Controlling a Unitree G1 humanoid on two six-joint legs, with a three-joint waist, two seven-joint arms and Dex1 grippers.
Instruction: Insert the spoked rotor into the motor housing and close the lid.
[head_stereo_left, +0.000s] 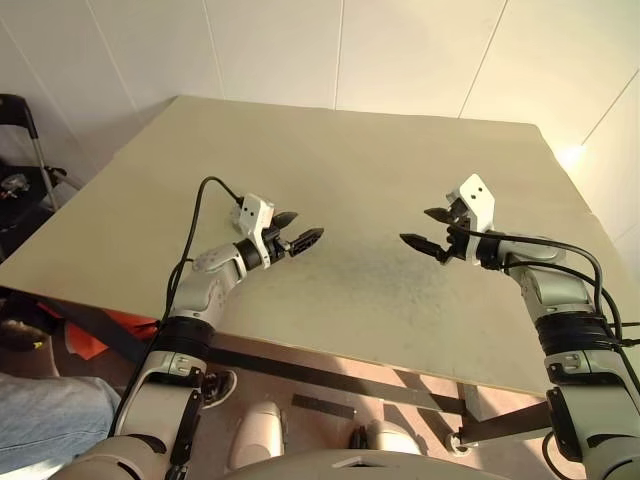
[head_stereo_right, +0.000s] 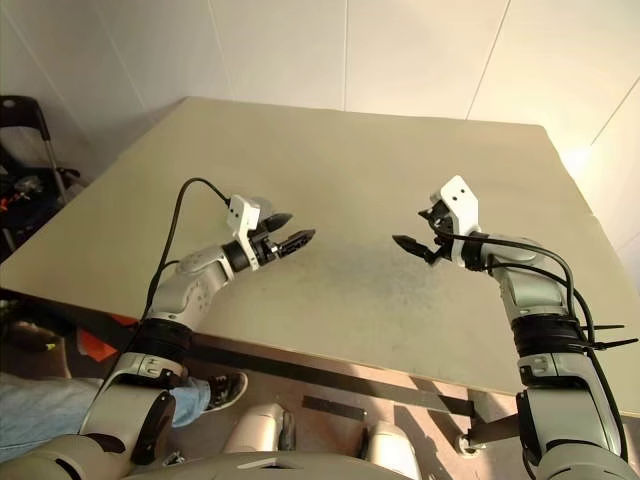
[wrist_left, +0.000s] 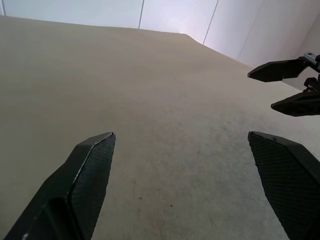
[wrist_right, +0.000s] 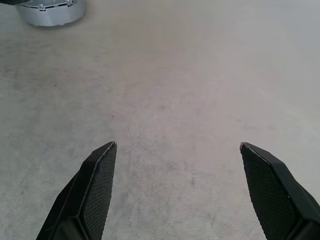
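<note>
- While both arms hover above the table, the left gripper and the right gripper face each other across a bare, scuffed patch of tabletop, well apart; each has its fingers spread wide and holds nothing.
- Of the task's parts, the right wrist view catches a silver, round-rimmed part resting on the table beyond that gripper's fingers; it may be the motor housing, though too little of it shows to be sure; where the spoked rotor and the lid lie I cannot tell.
- What could go wrong, as I judge it: with the silver part mostly hidden from the head camera behind the left gripper, an arm may reach blind and knock it along the smooth top rather than close around it; the two grippers point toward one another, so a careless inward move could bring their fingertips together; the cables looping from each wrist could snag if the wrists roll further.
- Surface: a plain beige board, matt, with a greyish worn area near the front middle; its front edge lies close beneath the arms.
- Room: white panelled walls behind the table; a dark folding chair stands off to the left; something orange lies on the floor under the table's left corner.
</note>
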